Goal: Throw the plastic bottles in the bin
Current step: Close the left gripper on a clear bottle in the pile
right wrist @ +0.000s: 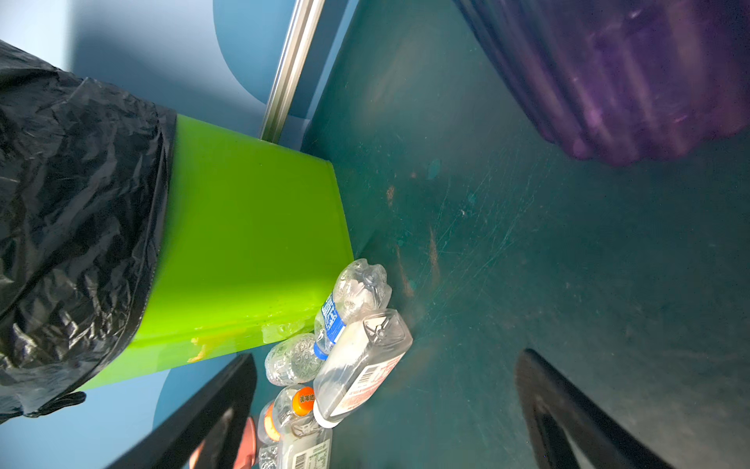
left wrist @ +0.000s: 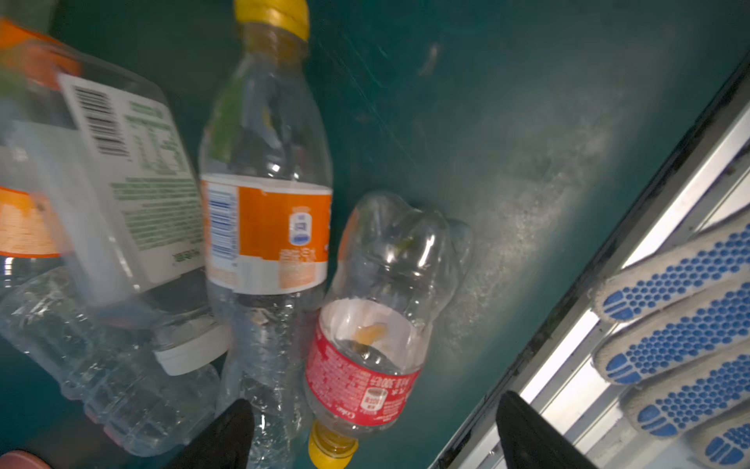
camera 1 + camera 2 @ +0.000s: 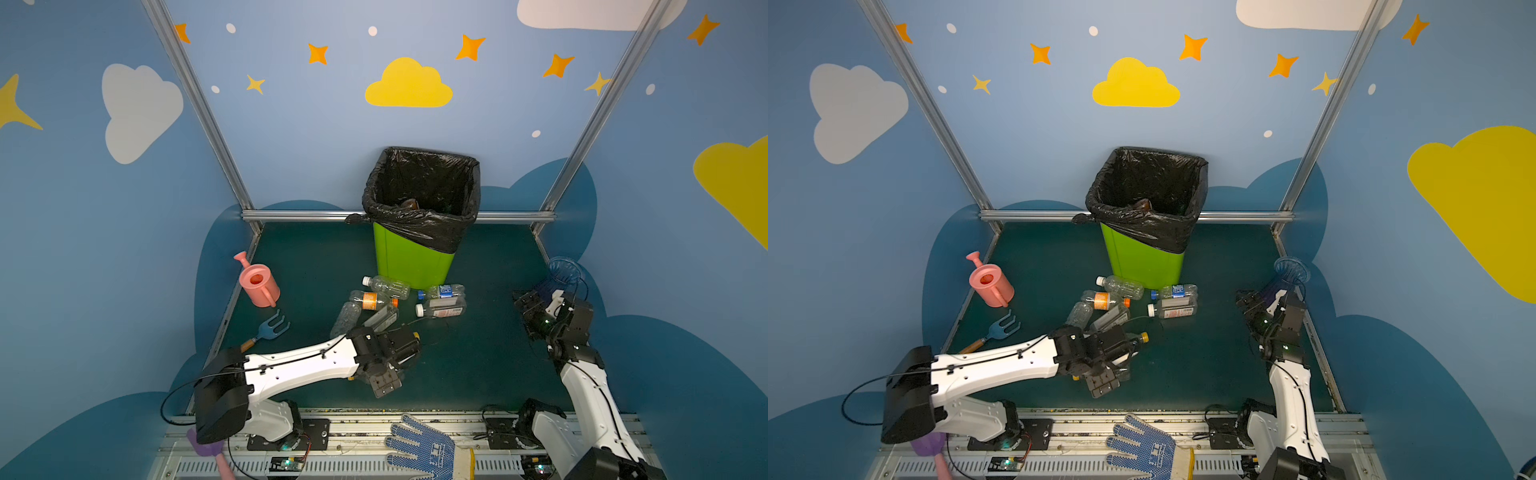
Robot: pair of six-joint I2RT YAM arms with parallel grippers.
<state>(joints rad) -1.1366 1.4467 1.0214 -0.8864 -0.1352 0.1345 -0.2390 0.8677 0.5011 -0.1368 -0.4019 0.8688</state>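
Bearing bin (image 3: 411,257), bottles (image 3: 442,309) — teal mat (image 3: 478,365), starry walls (image 3: 311,137)

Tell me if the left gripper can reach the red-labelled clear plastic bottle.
Probably yes: the left gripper is open, the red-labelled clear plastic bottle lying between its jaws; the orange-labelled clear bottle crowds one side.

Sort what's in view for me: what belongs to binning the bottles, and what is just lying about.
Belongs to the job: plastic bottles, including the red-label bottle; green bin.
Just lying about: pink watering can; blue garden fork; blue vase; dotted glove.
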